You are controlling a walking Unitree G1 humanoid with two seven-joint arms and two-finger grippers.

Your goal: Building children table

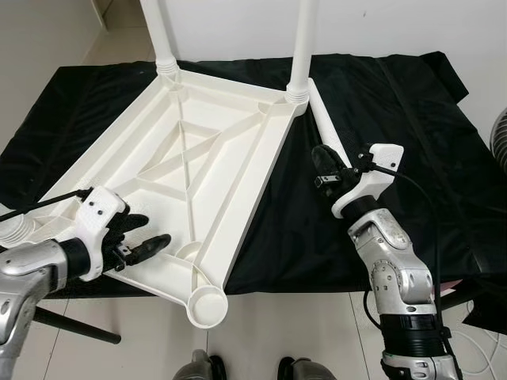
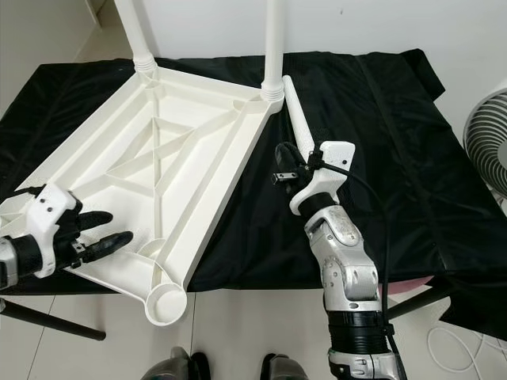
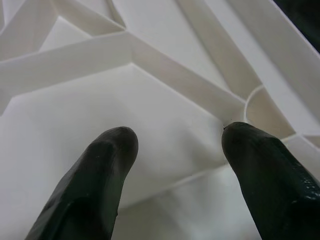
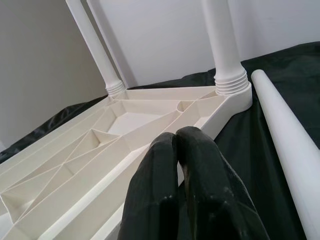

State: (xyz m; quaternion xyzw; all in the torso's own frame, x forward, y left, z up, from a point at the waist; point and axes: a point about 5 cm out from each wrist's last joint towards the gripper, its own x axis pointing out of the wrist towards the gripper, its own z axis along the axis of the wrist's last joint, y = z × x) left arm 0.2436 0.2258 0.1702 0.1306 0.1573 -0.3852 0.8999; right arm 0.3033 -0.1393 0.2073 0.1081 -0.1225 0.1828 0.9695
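Fitting legs is half done: the right gripper, fingers pressed together, must open to grasp the loose leg, while the spread left gripper hovers over the tabletop.

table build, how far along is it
Two legs already stand in the far corners of the upturned table top. A third leg lies loose on the black cloth beside the shut right hand. The near corner socket is unfilled; the open left hand hovers over the top.

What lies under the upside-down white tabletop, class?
A black cloth lies under the tabletop, spread across the surface and showing all around it; a loose leg lies on it too. Whatever supports the cloth beneath is covered.
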